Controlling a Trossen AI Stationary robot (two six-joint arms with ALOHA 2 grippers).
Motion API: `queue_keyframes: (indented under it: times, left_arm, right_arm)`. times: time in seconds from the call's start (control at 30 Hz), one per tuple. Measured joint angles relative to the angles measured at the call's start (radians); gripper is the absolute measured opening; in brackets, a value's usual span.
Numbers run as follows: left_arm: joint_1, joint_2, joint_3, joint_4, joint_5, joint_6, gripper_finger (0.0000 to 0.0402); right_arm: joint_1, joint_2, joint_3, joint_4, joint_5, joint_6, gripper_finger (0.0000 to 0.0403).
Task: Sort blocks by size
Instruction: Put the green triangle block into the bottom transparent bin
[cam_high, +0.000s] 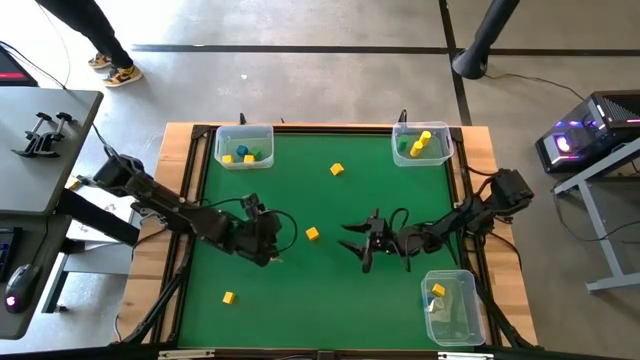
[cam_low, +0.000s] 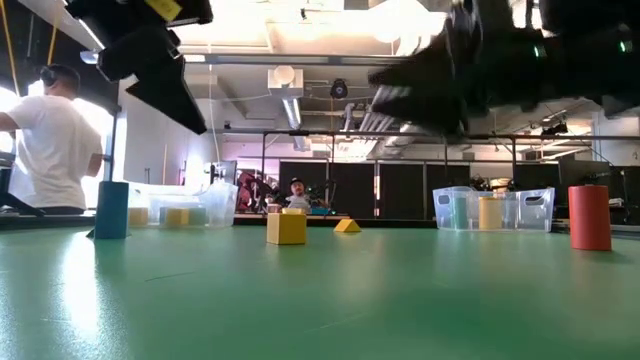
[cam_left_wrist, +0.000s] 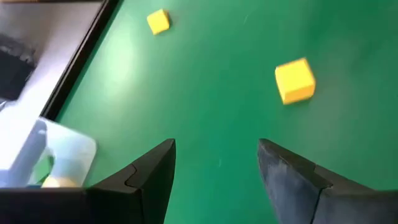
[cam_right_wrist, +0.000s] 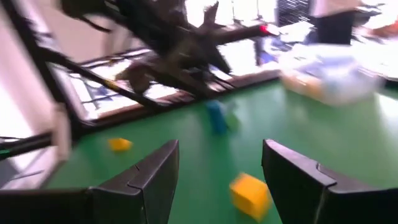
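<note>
Both the left pincer (cam_high: 275, 243) and right pincer (cam_high: 358, 243) hover released and empty beside the yellow block (cam_high: 313, 233) mid-desk (cam_high: 300, 190), so the next move is probably descending and closing on it.

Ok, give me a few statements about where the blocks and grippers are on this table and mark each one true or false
1. Three clear bins sit on the green mat. True: far left bin, far right bin, near right bin.
2. The left gripper is holding a yellow block. False: it is open and empty, with a yellow block lying on the mat beyond it.
3. Three yellow blocks lie loose on the mat in the high view. True.
4. The right gripper is shut. False: it is open, nothing between the fingers.
5. The far left bin is empty. False: it holds yellow, green and blue blocks.
</note>
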Motion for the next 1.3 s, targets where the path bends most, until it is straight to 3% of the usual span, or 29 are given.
queue_keyframes:
  times: [0.13, 0.3, 0.6, 0.77, 1.07, 1.3]
  left_arm:
    - [-0.018, 0.000, 0.026, -0.092, 0.023, -0.018, 0.0213]
    - [-0.059, -0.027, 0.028, -0.199, 0.026, -0.081, 0.0213]
    - [-0.193, -0.070, 0.028, -0.385, 0.092, -0.284, 0.0213]
    - [-0.257, -0.071, 0.019, -0.452, 0.094, -0.402, 0.0213]
    - [-0.307, -0.083, -0.067, -0.394, 0.157, -0.508, 0.0213]
    - [-0.349, -0.244, -0.173, -0.224, 0.120, -0.475, 0.0213]
  right_arm:
    - [-0.012, 0.000, 0.091, -0.017, -0.162, -0.088, 0.0220]
    - [-0.027, -0.001, 0.230, -0.200, -0.310, -0.150, 0.0220]
    - [-0.028, 0.001, 0.455, -0.700, -0.309, -0.177, 0.0220]
    - [-0.028, 0.001, 0.466, -0.702, -0.309, -0.200, 0.0220]
    - [-0.028, 0.001, 0.466, -0.720, -0.308, -0.193, 0.0220]
    - [-0.028, 0.001, 0.466, -0.723, -0.308, -0.193, 0.0220]
